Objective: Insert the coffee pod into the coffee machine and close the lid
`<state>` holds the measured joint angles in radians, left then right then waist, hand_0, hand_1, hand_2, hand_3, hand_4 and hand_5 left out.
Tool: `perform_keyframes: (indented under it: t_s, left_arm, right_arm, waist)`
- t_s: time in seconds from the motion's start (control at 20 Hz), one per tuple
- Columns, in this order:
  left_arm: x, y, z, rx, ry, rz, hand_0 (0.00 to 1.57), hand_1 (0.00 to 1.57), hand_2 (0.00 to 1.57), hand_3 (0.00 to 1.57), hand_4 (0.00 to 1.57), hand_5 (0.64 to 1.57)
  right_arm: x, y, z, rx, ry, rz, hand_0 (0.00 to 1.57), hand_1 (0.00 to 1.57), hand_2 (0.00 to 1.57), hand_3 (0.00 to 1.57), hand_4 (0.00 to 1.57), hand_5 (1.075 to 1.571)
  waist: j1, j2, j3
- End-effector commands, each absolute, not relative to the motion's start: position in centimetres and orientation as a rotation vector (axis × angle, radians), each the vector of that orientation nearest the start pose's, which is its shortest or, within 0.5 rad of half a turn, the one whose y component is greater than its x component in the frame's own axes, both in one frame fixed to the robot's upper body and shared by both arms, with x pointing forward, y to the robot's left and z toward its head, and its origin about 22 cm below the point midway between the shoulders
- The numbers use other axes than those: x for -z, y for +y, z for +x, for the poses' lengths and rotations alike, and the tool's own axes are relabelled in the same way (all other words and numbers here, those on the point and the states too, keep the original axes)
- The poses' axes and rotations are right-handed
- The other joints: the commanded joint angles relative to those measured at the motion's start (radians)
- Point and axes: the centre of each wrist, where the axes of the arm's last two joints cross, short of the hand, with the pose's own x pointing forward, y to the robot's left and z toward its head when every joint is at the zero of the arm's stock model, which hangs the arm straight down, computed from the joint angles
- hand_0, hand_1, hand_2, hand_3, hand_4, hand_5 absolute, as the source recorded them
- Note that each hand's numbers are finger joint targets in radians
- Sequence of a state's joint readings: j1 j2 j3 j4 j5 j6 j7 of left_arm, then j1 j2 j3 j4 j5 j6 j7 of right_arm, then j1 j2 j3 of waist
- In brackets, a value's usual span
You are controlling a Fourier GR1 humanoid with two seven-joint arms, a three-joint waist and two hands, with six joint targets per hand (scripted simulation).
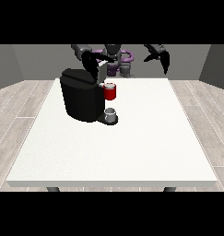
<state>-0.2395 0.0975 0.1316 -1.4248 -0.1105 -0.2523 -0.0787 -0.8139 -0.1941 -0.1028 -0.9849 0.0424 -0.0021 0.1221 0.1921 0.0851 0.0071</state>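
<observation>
Clearly the hand at the view's left (pixel 91 62) hung nearer, just above the black coffee machine (pixel 82 99)'s open grey lid (pixel 102 71) and red pod holder (pixel 110 91); its fingers' state I could not tell.

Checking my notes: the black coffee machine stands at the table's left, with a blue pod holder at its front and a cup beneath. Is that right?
Not quite: the front view shows the pod holder is red, not blue. The rest holds: the black coffee machine stands at the table's left, with the cup beneath the holder.
</observation>
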Motion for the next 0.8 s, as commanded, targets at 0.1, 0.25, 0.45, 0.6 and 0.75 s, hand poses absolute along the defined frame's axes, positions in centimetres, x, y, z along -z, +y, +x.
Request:
perform_keyframes:
  t_s: [0.1,0.25,0.45,0.6,0.75]
  left_arm:
    - [-3.3,25.3,30.3,0.329,-1.712,-0.033,0.0,0.0,0.0,0.0,0.33,1.571]
    - [-3.1,25.6,30.1,0.344,-1.734,-0.07,0.0,0.0,0.0,0.0,0.39,1.571]
    - [-4.6,23.7,31.7,0.36,-1.763,-0.052,0.0,0.0,0.0,0.0,0.44,1.571]
    - [-4.5,23.6,31.5,0.388,-1.784,-0.096,0.0,0.0,0.0,0.0,0.4,1.571]
    - [-5.3,23.0,31.8,0.42,-1.797,-0.119,0.0,0.0,0.0,0.0,0.42,1.571]
  right_arm:
    - [-15.2,-16.5,41.9,-0.367,-1.732,-0.073,0.0,0.0,0.0,0.0,0.0,1.571]
    - [-15.9,-16.2,41.7,-0.398,-1.758,-0.132,0.0,0.0,0.0,0.0,0.1,1.571]
    - [-20.3,-15.5,41.7,-0.447,-1.809,-0.163,0.0,0.0,0.0,0.0,0.22,1.571]
    - [-21.0,-15.4,41.4,-0.409,-1.823,-0.21,0.0,0.0,0.0,0.0,0.27,1.571]
    - [-21.4,-16.0,41.2,-0.379,-1.815,-0.213,0.0,0.0,0.0,0.0,0.1,1.571]
  waist:
    - [0.049,0.015,-0.0071]
    - [0.1,0.028,-0.0076]
    - [0.105,0.059,-0.0075]
    - [0.156,0.066,-0.0077]
    - [0.201,0.091,-0.0063]
